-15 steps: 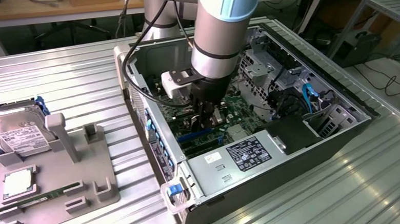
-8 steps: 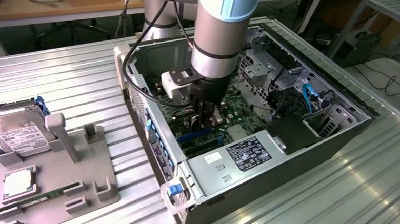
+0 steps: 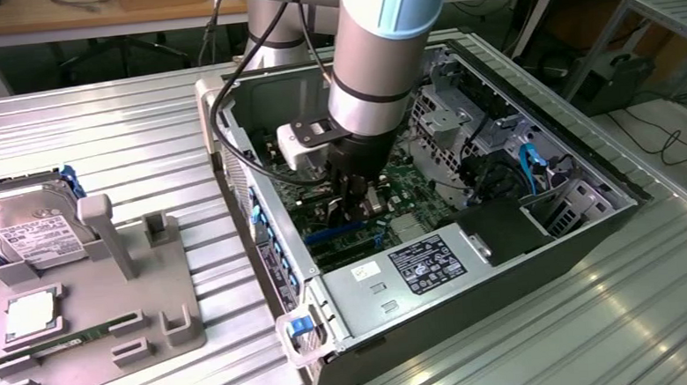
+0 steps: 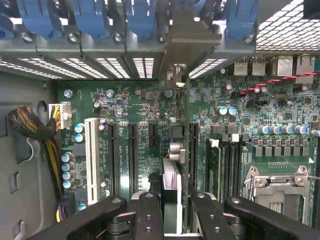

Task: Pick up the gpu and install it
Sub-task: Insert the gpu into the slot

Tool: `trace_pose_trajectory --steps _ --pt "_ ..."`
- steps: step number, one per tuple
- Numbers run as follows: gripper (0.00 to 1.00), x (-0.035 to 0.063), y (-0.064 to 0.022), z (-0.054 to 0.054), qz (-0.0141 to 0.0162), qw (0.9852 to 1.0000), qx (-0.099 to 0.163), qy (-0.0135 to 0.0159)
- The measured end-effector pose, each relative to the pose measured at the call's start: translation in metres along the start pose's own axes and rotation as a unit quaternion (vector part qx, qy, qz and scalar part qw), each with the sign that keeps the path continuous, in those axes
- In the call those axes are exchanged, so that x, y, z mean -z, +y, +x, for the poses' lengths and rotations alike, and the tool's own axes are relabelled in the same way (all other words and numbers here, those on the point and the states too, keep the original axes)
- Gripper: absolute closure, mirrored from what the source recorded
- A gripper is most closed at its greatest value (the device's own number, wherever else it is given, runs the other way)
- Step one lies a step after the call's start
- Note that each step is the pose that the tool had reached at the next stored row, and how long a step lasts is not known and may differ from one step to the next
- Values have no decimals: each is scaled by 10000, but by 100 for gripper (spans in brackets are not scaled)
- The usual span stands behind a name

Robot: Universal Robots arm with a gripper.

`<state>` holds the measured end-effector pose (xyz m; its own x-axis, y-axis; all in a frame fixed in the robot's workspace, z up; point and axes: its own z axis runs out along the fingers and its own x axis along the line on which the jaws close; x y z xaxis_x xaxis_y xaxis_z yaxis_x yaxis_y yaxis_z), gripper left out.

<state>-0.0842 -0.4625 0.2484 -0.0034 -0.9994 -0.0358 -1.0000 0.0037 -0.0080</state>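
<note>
Ribbed metal sheeting forms the table [image 3: 117, 125] on which an open computer case [image 3: 581, 224] is laid. Inside it, the gripper [image 3: 357, 211] is lowered over the motherboard [image 4: 125, 100]. The gpu [image 4: 175, 150] is clamped edge-on between the jaws, standing upright above the expansion slots [image 4: 132, 160], its pale bracket reaching the case's rear slot openings. A hard drive [image 3: 34, 228] is kept on a grey fixture [image 3: 149, 300] at the exterior view's left.

Arm near-vertical, tool [image 3: 357, 211] low, fingers [image 4: 149, 215] closed
</note>
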Motion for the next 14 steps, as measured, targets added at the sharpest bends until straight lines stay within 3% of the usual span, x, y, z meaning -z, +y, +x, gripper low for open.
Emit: trace_pose_trajectory --steps 14 --pt "73 -24 -26 -14 -34 10000 -2 -1"
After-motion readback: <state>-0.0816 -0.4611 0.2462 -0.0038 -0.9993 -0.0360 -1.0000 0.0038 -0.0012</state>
